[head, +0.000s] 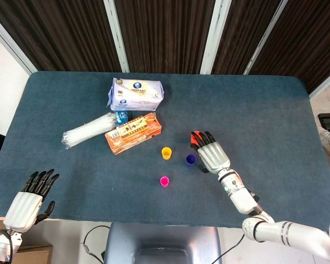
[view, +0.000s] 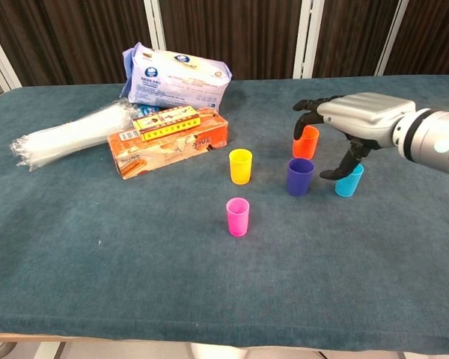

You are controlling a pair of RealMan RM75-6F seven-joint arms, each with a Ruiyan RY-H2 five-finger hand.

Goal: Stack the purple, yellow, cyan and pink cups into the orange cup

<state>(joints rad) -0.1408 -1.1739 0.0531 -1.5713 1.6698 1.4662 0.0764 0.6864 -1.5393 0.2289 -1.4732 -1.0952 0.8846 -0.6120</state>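
Note:
Five small cups stand upright near the table's middle: orange (view: 305,142), purple (view: 300,176), cyan (view: 349,179), yellow (view: 240,166) and pink (view: 238,216). My right hand (view: 363,116) hovers open above the orange and cyan cups, palm down. Its fingers reach over the orange cup and its thumb hangs beside the cyan one; it holds nothing. In the head view this right hand (head: 210,155) hides the cyan cup and most of the orange cup (head: 193,137). The purple (head: 190,159), yellow (head: 166,153) and pink (head: 164,181) cups show plainly. My left hand (head: 27,201) rests open at the front left edge.
A white and blue tissue pack (head: 136,94), an orange box (head: 133,132) and a clear bag of straws (head: 89,130) lie at the back left, apart from the cups. The blue table cloth (head: 264,110) stretches bare to the right and front.

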